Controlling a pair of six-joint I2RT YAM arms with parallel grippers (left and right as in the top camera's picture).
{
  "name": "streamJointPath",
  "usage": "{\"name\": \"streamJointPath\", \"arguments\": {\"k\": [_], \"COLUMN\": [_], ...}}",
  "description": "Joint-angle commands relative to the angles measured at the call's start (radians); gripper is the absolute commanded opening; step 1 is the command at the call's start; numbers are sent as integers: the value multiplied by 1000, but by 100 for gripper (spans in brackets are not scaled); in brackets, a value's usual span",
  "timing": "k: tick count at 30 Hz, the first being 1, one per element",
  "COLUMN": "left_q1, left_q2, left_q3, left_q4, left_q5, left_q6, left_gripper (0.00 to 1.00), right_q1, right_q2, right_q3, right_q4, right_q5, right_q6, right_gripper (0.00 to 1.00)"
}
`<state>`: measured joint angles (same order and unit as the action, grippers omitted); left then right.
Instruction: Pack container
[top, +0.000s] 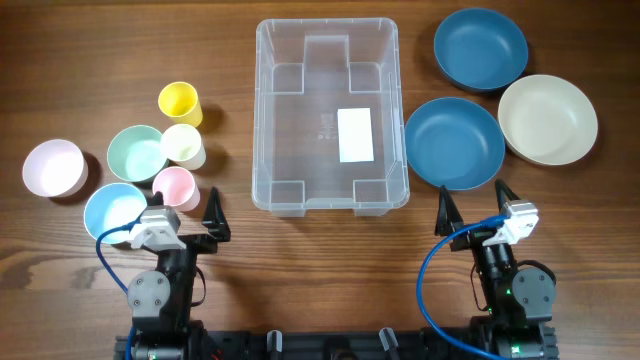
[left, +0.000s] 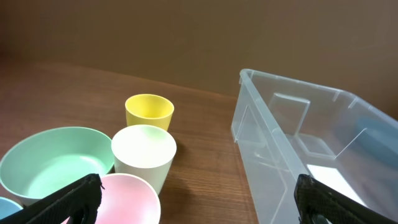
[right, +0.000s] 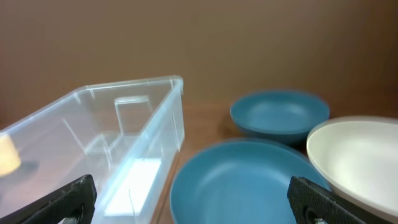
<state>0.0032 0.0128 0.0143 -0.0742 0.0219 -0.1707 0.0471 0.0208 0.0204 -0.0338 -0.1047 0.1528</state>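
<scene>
Jaws apart, the left gripper (top: 185, 222) and right gripper (top: 475, 215) are moving below the empty container (top: 300, 130); the nearby blue bowl (top: 455, 143) should go in flat.

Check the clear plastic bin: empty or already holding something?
Empty. Inside the clear plastic bin the overhead view shows only its white label; the cups and bowls sit outside it.

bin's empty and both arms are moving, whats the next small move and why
Probably extend the right claw forward to the nearer blue bowl. That bowl lies just ahead of it, beside the container, which holds nothing yet. The right claw is open and empty, as is the left claw.
</scene>
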Motion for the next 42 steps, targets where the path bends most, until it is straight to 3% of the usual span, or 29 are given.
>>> {"name": "streamJointPath", "arguments": {"k": [1,4,6,12,16,18,22,29,38,41,42], "left_q1": [7,7,7,7,7,7,7,7,7,7,7], "left_q2": [21,174,312,753,930,961,981,984,984,984,984], "left_q3": [80,263,411,908,1120,1144,1144,1144,1144,1144,1144], "left_q4": [-9,-116,-226,-648,-903,-939,-995,-963,-963,-963,-963], "left_q5": [16,23,24,35,34,34,7,6,7,8,8], "left_q6": [-51,-55,-143,-148,-148,-148,-149,-149,-149,-152,-152], "left_gripper": [100,100,100,100,100,100,100,100,100,100,100], "right_q1": [0,0,0,-3,-2,-3,-5,-245,-277,-277,-277], "right_q2": [40,181,300,695,875,906,988,1411,1758,1794,1793], "right_q3": [109,270,399,869,1091,1133,1146,1148,1148,1148,1148], "right_q4": [-69,-149,-245,-662,-877,-903,-916,-964,-880,-863,-856], "right_q5": [13,33,25,52,-42,-74,47,43,44,44,45], "right_q6": [39,86,140,100,65,12,192,394,423,424,423], "right_gripper": [100,100,100,100,100,100,100,100,99,88,81]}}
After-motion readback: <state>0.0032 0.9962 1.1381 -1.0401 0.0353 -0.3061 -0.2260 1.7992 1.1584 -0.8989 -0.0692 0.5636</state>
